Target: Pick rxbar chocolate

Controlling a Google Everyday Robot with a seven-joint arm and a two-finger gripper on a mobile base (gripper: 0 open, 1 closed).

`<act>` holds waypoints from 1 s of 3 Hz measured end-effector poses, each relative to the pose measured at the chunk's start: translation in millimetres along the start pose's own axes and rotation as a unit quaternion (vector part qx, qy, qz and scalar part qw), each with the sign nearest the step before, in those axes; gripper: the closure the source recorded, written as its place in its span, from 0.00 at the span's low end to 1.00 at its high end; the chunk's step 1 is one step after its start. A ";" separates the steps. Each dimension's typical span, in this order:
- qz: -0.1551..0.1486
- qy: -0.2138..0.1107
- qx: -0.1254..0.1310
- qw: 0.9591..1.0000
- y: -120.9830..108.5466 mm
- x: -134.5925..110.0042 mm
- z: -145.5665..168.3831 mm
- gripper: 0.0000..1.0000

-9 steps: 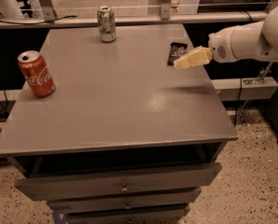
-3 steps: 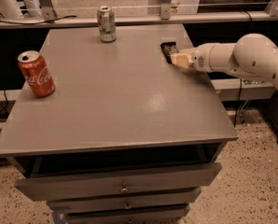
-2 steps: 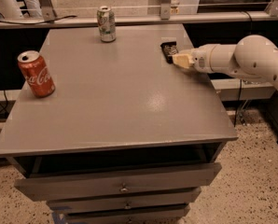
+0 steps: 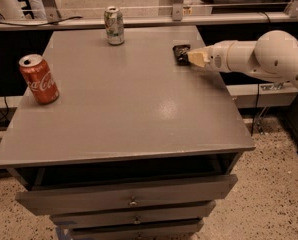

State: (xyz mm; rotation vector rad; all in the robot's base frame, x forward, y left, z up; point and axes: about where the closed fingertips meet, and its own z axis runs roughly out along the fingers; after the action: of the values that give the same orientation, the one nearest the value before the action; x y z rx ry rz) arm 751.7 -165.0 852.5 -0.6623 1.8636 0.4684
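Observation:
The rxbar chocolate (image 4: 180, 52) is a small dark flat bar near the right edge of the grey table (image 4: 134, 99), toward the back. My gripper (image 4: 196, 58) reaches in from the right on a white arm (image 4: 259, 56). Its cream tip is at the bar's right end and covers part of it. Only the left part of the bar shows.
A red Coca-Cola can (image 4: 38, 79) stands at the table's left edge. A green-and-white can (image 4: 114, 25) stands at the back middle. Drawers (image 4: 131, 201) sit below the front edge. A rail and shelf run behind the table.
Since three seconds ago the gripper has come down and left onto the bar's right end, and the bar sits slightly further left. Over the last second the gripper closed and moved slightly.

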 end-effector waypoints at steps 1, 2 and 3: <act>-0.019 -0.027 -0.012 0.999 1.1 -33.0 -6.4 1.00; -0.029 -0.071 -0.034 0.996 7.4 -70.6 -20.6 1.00; -0.032 -0.121 -0.064 0.990 20.2 -105.5 -41.4 1.00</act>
State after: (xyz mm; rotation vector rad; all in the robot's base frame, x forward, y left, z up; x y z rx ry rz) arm 740.2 -150.3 966.1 -0.7165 1.5879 0.6035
